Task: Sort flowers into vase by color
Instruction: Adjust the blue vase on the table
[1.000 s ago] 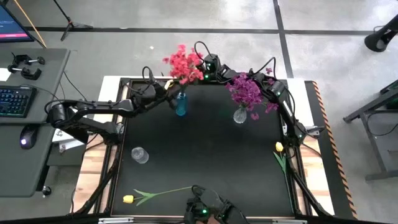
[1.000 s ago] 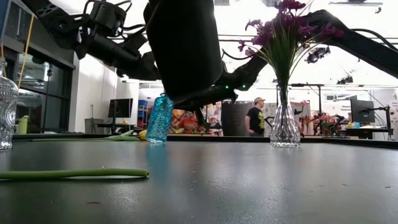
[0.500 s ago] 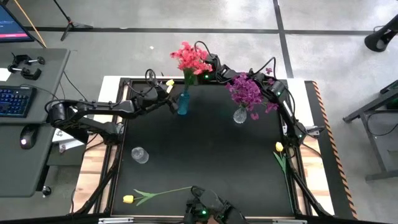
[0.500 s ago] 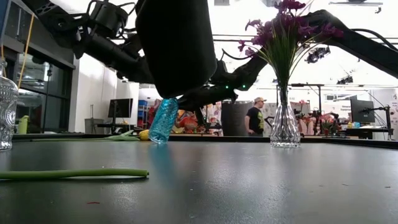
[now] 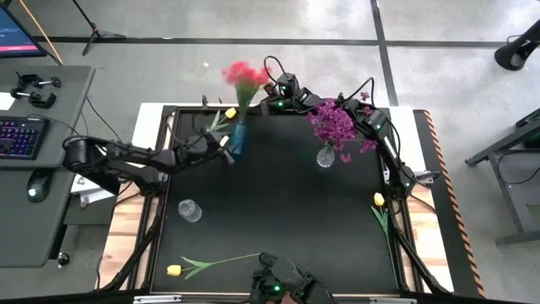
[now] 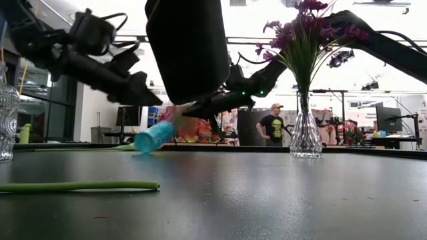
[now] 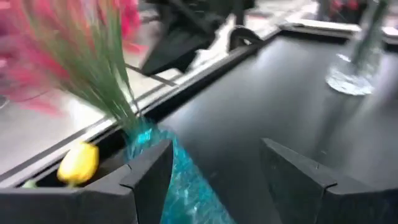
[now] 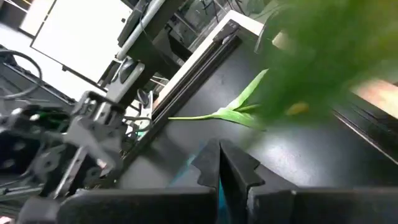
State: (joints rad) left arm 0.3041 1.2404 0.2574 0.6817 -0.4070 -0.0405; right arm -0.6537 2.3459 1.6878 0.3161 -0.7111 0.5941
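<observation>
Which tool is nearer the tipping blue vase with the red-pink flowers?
Left. The left tool sits right against the tilted blue vase; the right tool hangs just beyond it, near the red-pink flowers.

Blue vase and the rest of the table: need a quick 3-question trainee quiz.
1. True or false: the blue vase holding the red-pink flowers stands upright.
2. Which flowers fill the clear vase on the table's right half? A yellow, B purple, C red-pink.
3. Fill in: the left pincer beside the blue vase is ___ (open or shut).
Key: 1 false, it leans steeply; 2 B; 3 open.
</observation>
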